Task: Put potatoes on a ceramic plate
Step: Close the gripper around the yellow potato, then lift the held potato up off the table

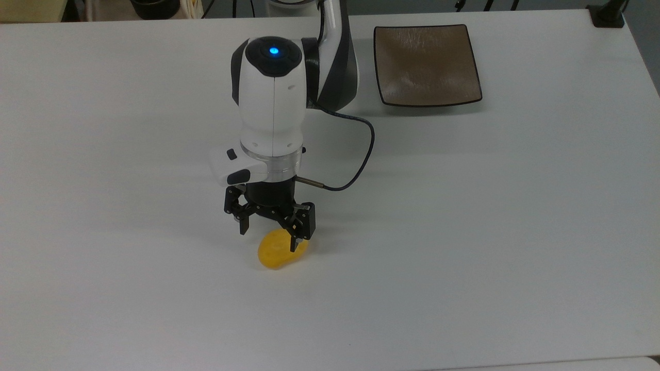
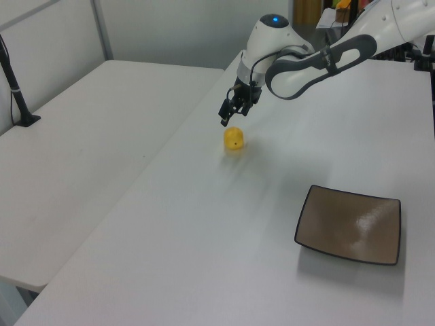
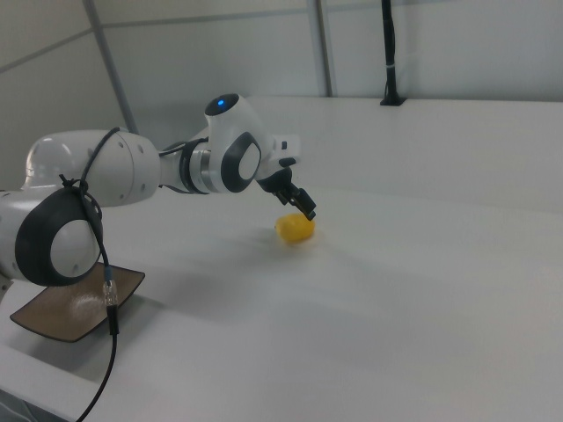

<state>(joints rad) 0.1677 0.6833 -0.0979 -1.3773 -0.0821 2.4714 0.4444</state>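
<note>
The fingers [image 1: 294, 242] stood wide apart, holding nothing, their tips hanging just above the potato [image 1: 278, 252], which lay on the table [image 1: 464, 232]. In the top view one finger overlapped the potato's upper right side and the other hung off its upper left; I could not tell from any view whether a tip touched it. The left view showed the gripper [image 2: 230, 115] slightly above and to the left view's left of the potato [image 2: 234, 138], and the right view showed the gripper [image 3: 299, 202] just over the potato [image 3: 294, 229].

Behind the fingers came the black hand, the white wrist with a blue light on top, and a dark cable [image 1: 356, 165] looping out to the top view's right.

The plate [image 1: 426, 64] sat well apart from the potato, near the table's far edge in the top view, with nothing on it.

I judged the task to be at its start: the approach looked nearly complete, but the grasp, lift, carry and release were all left.

No brand, label or writing could be read.
</note>
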